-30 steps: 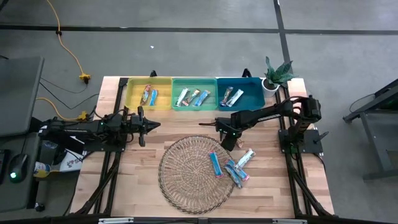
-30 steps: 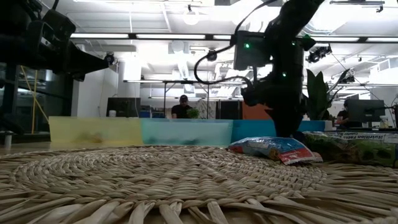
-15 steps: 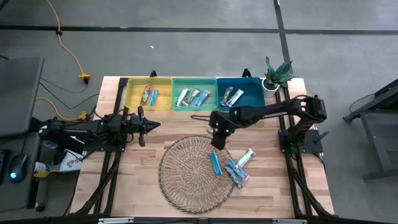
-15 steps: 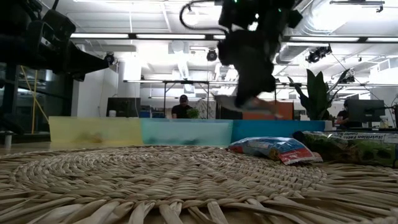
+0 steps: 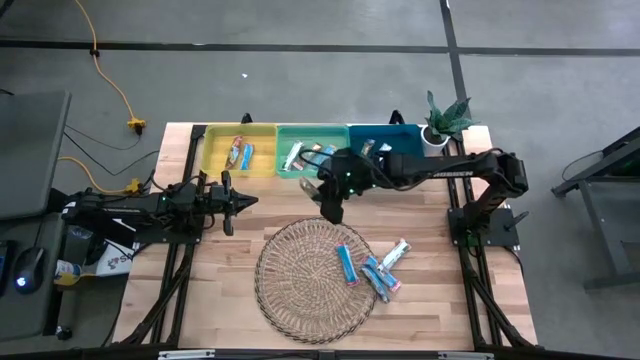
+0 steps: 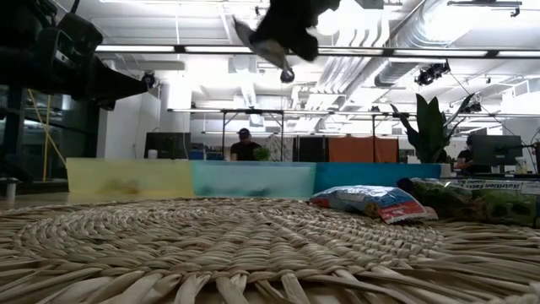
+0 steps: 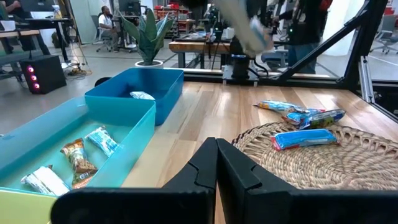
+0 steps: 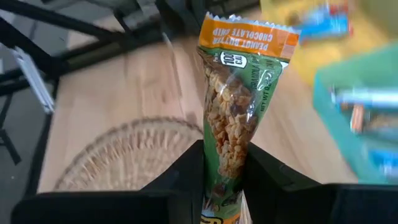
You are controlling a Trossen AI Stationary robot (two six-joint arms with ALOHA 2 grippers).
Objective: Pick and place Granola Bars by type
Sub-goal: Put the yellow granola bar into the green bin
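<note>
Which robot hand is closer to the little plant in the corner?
Right. The right end effector sits mid-table, holding a granola bar; the left end effector waits farther from the plant.

Three bins [image 5: 311, 132] in a row — yellow, green, blue. Two bars [image 5: 239, 153] in the yellow one, three in the green, two in the blue. Four loose bars [image 5: 374, 268] around the one wicker mat [image 5: 300, 280] — and one orange-green bar [image 8: 239, 112] up in the right gripper [image 8: 219, 177]. Two arms, one potted plant [image 5: 442, 119].

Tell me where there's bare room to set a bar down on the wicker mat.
The wicker mat is bare across its left and middle, toward the left hand. Its right edge is crowded with granola bars. The right hand holds an orange-topped bar above the mat's far rim.
</note>
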